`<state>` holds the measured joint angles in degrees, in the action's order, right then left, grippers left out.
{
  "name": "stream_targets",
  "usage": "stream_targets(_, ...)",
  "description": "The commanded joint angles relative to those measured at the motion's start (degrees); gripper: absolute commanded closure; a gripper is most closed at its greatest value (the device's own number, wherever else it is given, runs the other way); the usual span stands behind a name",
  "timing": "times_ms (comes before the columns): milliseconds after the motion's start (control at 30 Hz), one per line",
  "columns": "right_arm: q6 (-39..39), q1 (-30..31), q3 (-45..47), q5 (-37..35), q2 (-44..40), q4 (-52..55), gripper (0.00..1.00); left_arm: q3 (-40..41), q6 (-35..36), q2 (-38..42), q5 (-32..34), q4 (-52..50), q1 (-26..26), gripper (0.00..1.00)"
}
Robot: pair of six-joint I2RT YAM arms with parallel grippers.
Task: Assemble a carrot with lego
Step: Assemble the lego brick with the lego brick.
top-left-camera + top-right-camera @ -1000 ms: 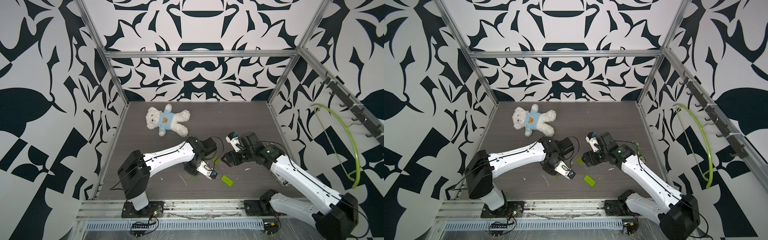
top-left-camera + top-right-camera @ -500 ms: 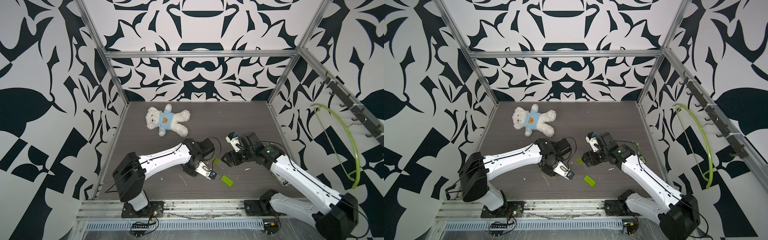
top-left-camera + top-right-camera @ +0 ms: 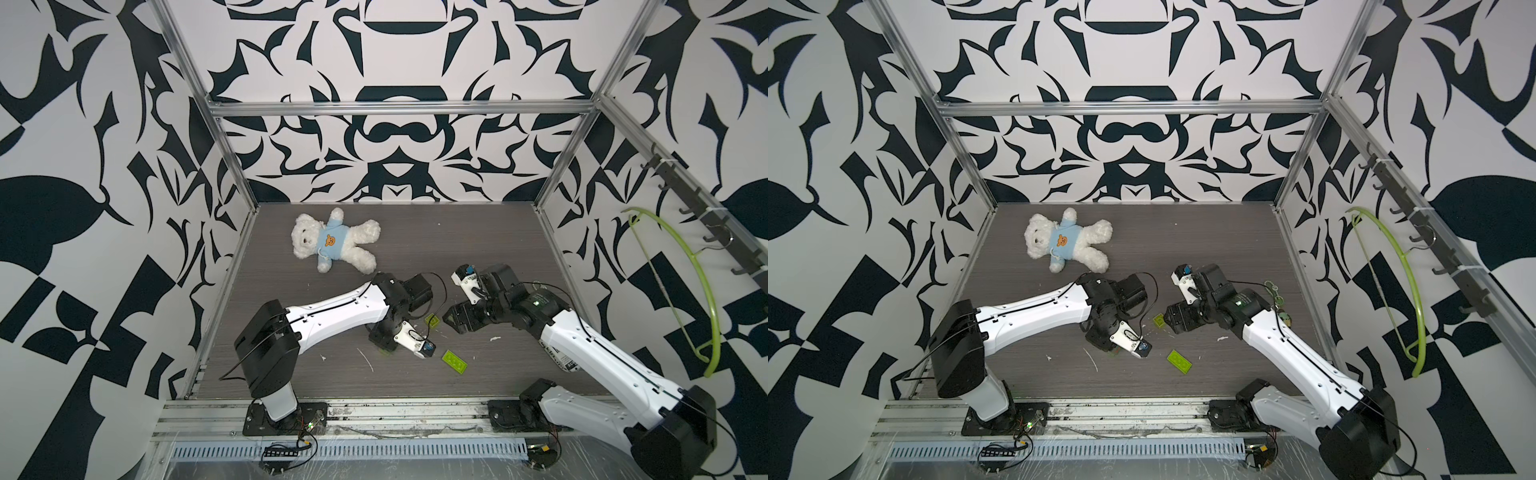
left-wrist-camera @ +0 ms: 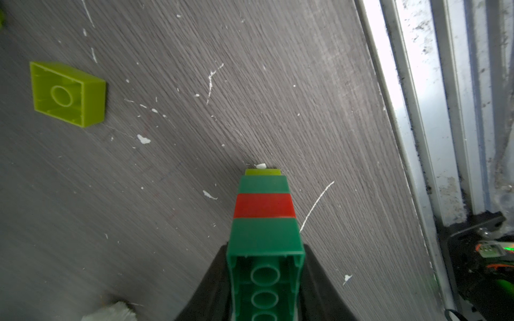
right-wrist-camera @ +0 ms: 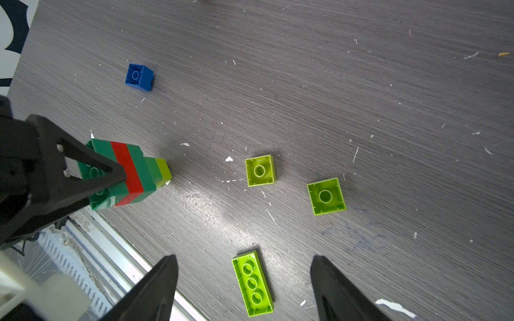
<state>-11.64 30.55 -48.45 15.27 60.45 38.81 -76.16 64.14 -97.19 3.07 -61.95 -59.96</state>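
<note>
Now: mid-build; carrot (image 5: 133, 172) has lime tip, dk green, red, dk green; blue + lime top not on yet.
L gripper (image 4: 265, 250): clamped on carrot's wide end; tip touches table (image 5: 361, 83).
R gripper (image 5: 243, 259): spread, empty, over oblong lime brick (image 5: 252, 283) beside carrot.
Loose: 2 sq lime bricks (image 5: 260, 170) (image 5: 326, 196) near carrot tip; blue brick (image 5: 139, 77) apart from carrot.
Next, prob.: R gripper fetches blue brick, seats studs into carrot's hollow end; L gripper about to open.
</note>
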Motion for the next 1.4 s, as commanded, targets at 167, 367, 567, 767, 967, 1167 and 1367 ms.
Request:
stream_targets(167,0.30,-0.15,-0.42,0.33,-0.59,-0.59,0.20,0.22,0.75,-0.48,-2.70,-2.32,0.29,0.65)
stream_targets(367,0.49,-0.14,-0.61,0.20,-0.59,-0.31,0.20,0.27,0.64,-0.11,-2.96,-1.94,0.40,0.54)
stream_targets(567,0.39,-0.18,-0.60,0.24,-0.45,-0.44,0.20,0.05,0.64,-0.14,-2.78,-2.28,0.55,0.46)
stream_targets(767,0.50,-0.14,-0.66,0.25,-0.29,-0.40,0.20,-0.44,0.51,0.77,-3.86,-1.64,1.03,0.36)
stream_targets(967,0.48,-0.14,-1.26,-0.80,-0.83,0.29,0.20,-1.35,-0.89,5.69,-9.76,0.79,3.02,0.34)
stream_targets(1167,-2.33,-0.16,-1.87,-4.55,-1.32,1.36,0.21,0.72,-7.80,14.20,-16.64,8.47,6.67,0.34)
stream_targets(1367,-5.94,1.48,-0.85,-5.66,0.49,-0.63,0.23,3.61,-26.37,21.63,-20.02,17.46,11.13,0.36)
